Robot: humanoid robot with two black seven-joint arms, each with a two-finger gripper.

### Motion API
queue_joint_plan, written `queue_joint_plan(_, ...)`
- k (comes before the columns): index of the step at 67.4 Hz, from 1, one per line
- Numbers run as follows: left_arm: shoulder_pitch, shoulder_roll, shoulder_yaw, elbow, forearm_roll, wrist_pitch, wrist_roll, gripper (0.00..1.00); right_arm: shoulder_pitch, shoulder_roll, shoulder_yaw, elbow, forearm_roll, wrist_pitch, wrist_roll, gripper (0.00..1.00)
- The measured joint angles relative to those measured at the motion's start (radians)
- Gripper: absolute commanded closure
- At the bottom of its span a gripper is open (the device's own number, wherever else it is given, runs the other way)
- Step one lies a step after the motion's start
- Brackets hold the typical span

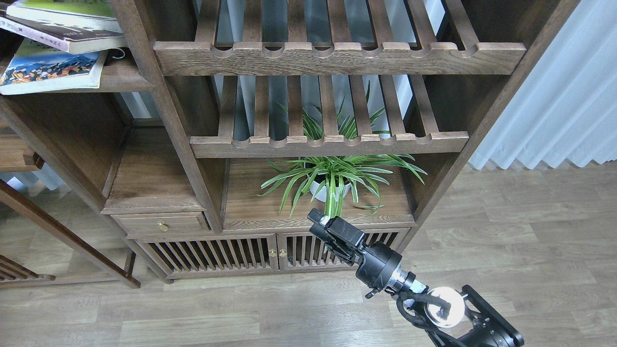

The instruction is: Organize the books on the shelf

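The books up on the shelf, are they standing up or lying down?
Lying down: the books rest flat, stacked crookedly on the shelf.

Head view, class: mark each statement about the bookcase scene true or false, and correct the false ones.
1. The books lie stacked flat on the solid shelf at upper left. True.
2. The spider plant stands on the floor. False: its white pot sits on a wooden board inside the bookcase, under the slatted racks.
3. The right pincer holds a book. False: no book is in it, and it is far from the books.
4. The left arm is out of view. True.
5. The small drawer has a brass knob. True.
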Motion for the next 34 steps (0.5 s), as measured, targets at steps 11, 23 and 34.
queue_joint_plan(11, 0.156, -0.073, 0.0, 0.001, -0.02, 0.0, -0.069, 0.01, -0.001, 0.0, 0.0, 0.0, 0.0, 0.0, 0.0, 0.19)
queue_joint_plan(23, 0.304, -0.211, -0.002, -0.008, -0.086, 0.0, -0.09, 0.01, -0.001, 0.0, 0.002, 0.001, -0.001, 0.0, 0.0, 0.18)
queue_joint_plan(34, 0.39, -0.375, -0.014, -0.012, -0.11, 0.0, -0.093, 0.01, -0.002, 0.0, 0.003, 0.001, -0.001, 0.0, 0.0, 0.17)
